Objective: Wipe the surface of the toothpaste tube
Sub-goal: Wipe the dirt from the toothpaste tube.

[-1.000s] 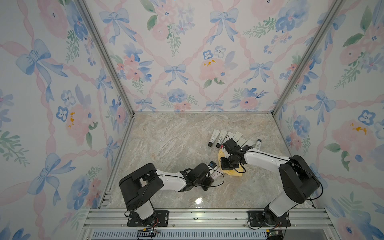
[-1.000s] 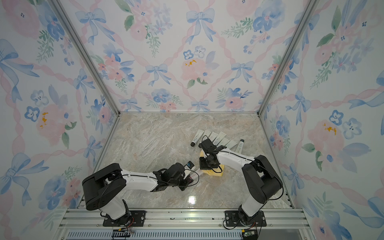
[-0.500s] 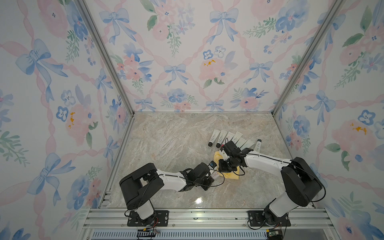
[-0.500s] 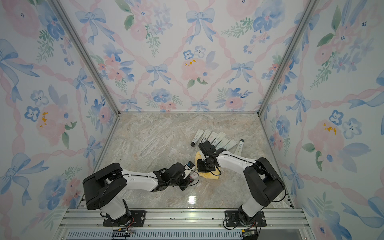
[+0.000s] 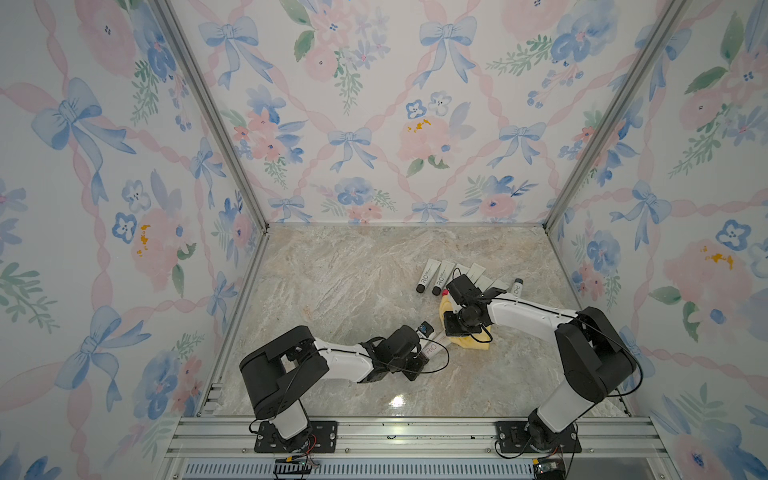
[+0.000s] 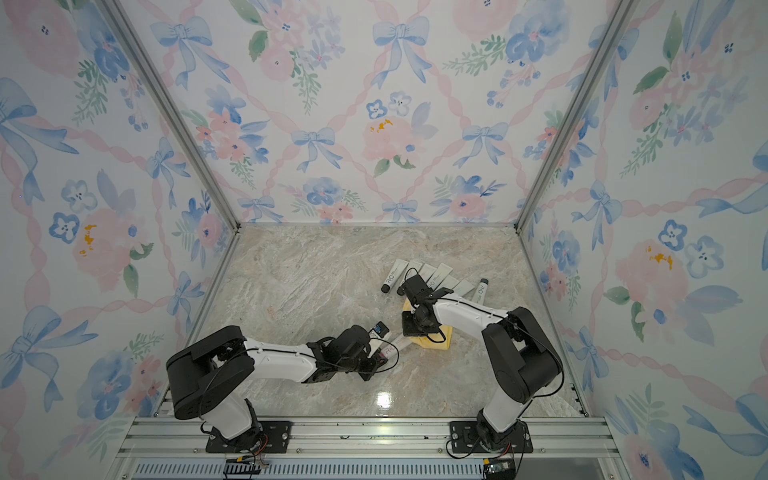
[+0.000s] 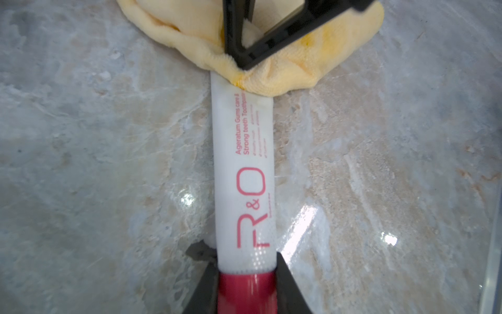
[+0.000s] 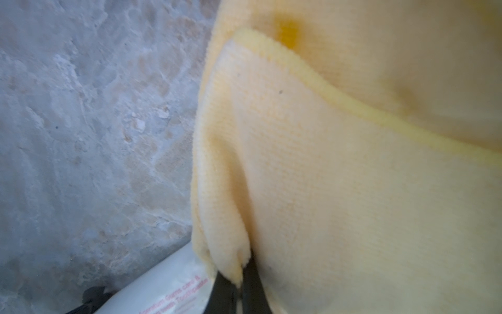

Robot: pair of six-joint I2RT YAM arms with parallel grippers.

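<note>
Left wrist: left jaws clamp toothpaste tube point(image 7: 241, 163); right jaws pinch cloth point(image 7: 298, 70).

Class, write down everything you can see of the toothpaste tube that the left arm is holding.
The tube is slim, white and soft-looking, with red "R&O" lettering, smaller red print and a glossy red cap. It lies low over the marble table. The left gripper's fingers clamp its cap end; a yellow cloth, pinched in the right gripper, covers its far end.
</note>
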